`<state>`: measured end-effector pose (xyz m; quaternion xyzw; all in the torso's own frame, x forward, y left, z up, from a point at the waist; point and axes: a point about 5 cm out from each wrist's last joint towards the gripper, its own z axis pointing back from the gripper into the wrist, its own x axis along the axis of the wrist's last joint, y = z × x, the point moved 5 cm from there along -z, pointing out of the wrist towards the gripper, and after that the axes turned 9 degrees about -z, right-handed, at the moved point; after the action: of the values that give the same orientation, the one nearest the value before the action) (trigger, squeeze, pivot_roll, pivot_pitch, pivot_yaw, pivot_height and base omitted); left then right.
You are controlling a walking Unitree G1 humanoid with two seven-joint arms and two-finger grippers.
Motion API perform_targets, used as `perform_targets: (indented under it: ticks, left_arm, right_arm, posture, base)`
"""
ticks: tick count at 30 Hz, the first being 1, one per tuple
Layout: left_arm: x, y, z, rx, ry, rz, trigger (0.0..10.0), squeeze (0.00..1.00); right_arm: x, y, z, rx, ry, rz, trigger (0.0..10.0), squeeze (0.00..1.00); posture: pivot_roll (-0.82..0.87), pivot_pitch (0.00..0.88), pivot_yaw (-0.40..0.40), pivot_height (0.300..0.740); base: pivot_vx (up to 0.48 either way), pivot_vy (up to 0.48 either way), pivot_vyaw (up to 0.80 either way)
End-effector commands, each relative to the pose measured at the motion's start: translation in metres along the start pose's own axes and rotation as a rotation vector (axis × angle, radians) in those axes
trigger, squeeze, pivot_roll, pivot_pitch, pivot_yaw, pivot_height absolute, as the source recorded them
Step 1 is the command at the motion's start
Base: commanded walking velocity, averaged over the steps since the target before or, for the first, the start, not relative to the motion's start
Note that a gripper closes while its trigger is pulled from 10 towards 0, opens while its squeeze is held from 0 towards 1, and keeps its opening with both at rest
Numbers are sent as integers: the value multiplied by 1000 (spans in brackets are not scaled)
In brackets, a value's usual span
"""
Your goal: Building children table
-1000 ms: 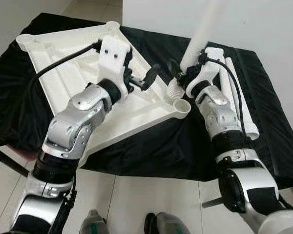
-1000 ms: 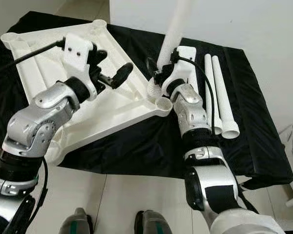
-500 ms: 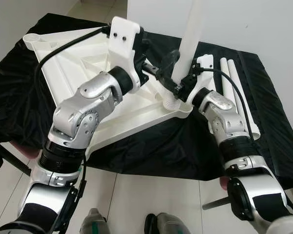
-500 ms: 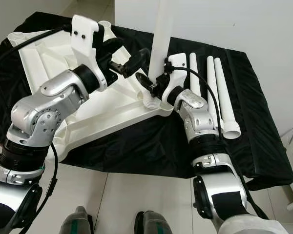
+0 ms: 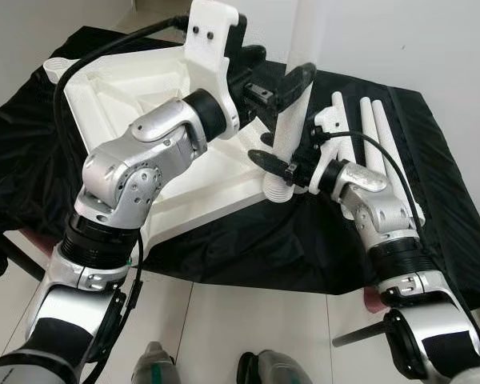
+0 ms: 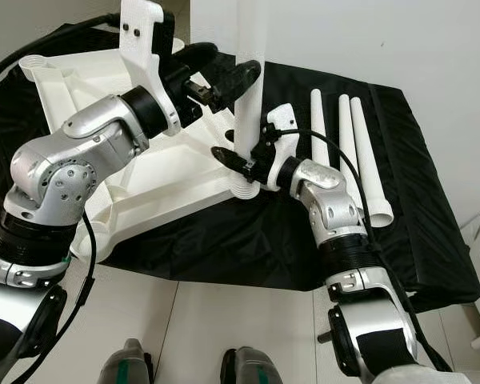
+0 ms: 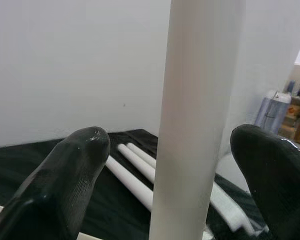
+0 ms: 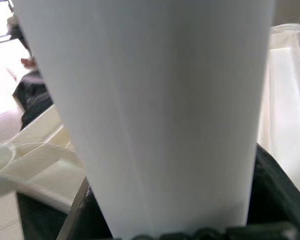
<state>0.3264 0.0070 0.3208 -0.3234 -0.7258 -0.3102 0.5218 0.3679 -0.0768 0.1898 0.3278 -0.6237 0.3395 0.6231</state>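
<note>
The upturned white tabletop [image 5: 120, 104] lies on black cloth [image 5: 248, 240] behind the left gripper [image 6: 224, 68], whose fingers [image 7: 65, 175] straddle the upright white leg [image 6: 250, 72] without touching, while lower down the right gripper [image 6: 242, 164] clamps that leg at its threaded foot, with three spare legs [image 6: 348, 144] lying beyond.

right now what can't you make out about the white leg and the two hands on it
- Top of the upright white plastic table leg: cut off by the upper edge in both eye views.
- Whether its threaded foot is seated in the corner socket of the white plastic tabletop: hidden by the right hand.
- Right hand's grip: the right wrist view is too close to the leg to tell.
- Left hand: open, fingers either side; contact unclear.
</note>
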Motion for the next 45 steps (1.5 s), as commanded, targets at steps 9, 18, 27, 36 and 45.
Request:
perform_targets:
  ticks: [9, 18, 27, 36, 45]
  left_arm:
    - [22, -43, 4, -475, -79, 136, 10000, 0]
    - [14, -44, 5, -489, -20, 133, 0, 0]
    - [8, -41, 4, -462, 4, 99, 0, 0]
    - [3, -36, 4, -425, 27, 52, 0, 0]
    - [-8, -20, -5, -311, 115, -42, 10000, 0]
  right_arm:
    - [-10, 11, 7, 66, 64, 47, 10000, 0]
    - [-12, 12, 9, 60, 81, 42, 10000, 0]
    - [-13, 12, 9, 46, 83, 24, 10000, 0]
    - [-9, 12, 5, 14, 40, -22, 10000, 1000]
    - [-2, 9, 2, -58, -10, -32, 10000, 1000]
  posture:
    - [3, 0, -54, 740]
    - [-4, 0, -43, 740]
    - [-2, 0, -43, 740]
    - [-3, 0, -42, 740]
    - [1, 0, -45, 740]
  base:
    - [0, 0, 0]
    - [0, 0, 0]
    - [0, 0, 0]
    - [0, 0, 0]
    - [0, 0, 0]
